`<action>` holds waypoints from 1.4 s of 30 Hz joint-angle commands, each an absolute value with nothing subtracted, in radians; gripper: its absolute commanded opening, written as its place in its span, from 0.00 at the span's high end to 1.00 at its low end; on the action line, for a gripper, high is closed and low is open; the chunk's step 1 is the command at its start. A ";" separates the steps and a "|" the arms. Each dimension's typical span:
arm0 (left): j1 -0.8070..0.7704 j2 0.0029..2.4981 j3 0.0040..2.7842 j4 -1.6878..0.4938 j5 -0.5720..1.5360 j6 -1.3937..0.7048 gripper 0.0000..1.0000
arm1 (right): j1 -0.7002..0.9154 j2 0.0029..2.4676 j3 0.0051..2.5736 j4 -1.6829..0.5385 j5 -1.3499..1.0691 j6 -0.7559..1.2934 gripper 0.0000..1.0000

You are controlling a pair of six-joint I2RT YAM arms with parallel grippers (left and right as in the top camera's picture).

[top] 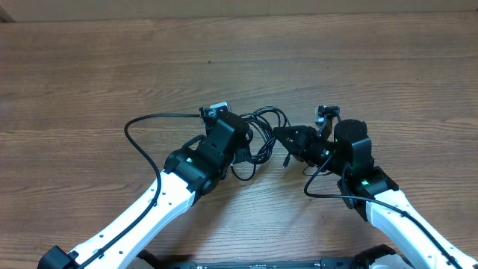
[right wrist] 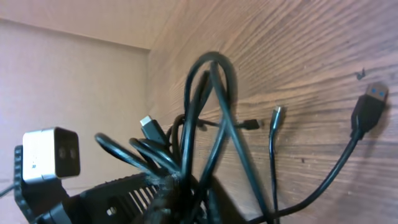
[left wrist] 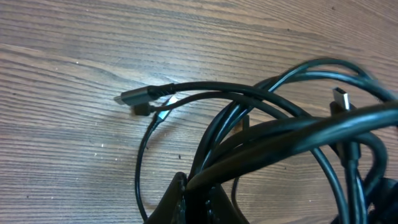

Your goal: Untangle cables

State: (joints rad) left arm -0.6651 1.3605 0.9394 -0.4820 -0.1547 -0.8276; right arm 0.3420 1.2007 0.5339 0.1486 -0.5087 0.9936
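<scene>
The cables (top: 263, 128) are a looped bunch of thin black cords held up between my two grippers over mid table. My left gripper (top: 243, 142) is shut on the left side of the bunch; its wrist view shows the jaws (left wrist: 198, 196) pinched on cords of the cables (left wrist: 292, 130), with small plug ends (left wrist: 134, 98) hanging above the wood. My right gripper (top: 287, 136) is shut on the right side; in its wrist view the jaws (right wrist: 186, 193) clamp several cords of the cables (right wrist: 211, 118), and a USB plug (right wrist: 373, 96) trails off right.
The wooden table (top: 239, 60) stretches all around. Thicker black arm cables loop out at the left (top: 134, 138) and under the right arm (top: 317, 190). The left arm's camera housing (right wrist: 50, 152) shows close by in the right wrist view.
</scene>
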 commanded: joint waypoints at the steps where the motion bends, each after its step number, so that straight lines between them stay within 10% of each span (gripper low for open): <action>1: -0.663 1.365 0.945 -0.474 -0.137 -0.807 0.96 | 0.348 1.192 0.538 0.155 -0.487 0.986 0.96; 22: -0.661 1.365 0.945 -0.549 -0.214 -0.781 0.96 | 0.338 1.192 0.538 0.525 -0.704 1.308 0.96; 37: -0.661 1.365 0.945 -0.622 -0.247 -0.676 0.96 | 0.041 1.192 0.538 0.663 -0.813 1.441 0.96; 42: -0.661 1.365 0.945 -0.614 -0.271 -0.677 0.96 | 0.022 1.192 0.538 0.501 -0.900 1.356 0.71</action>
State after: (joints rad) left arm -0.6659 1.3617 0.9394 -0.6220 -0.2264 -0.6991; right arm 0.0254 1.2003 0.5282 0.5716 -0.8246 1.4204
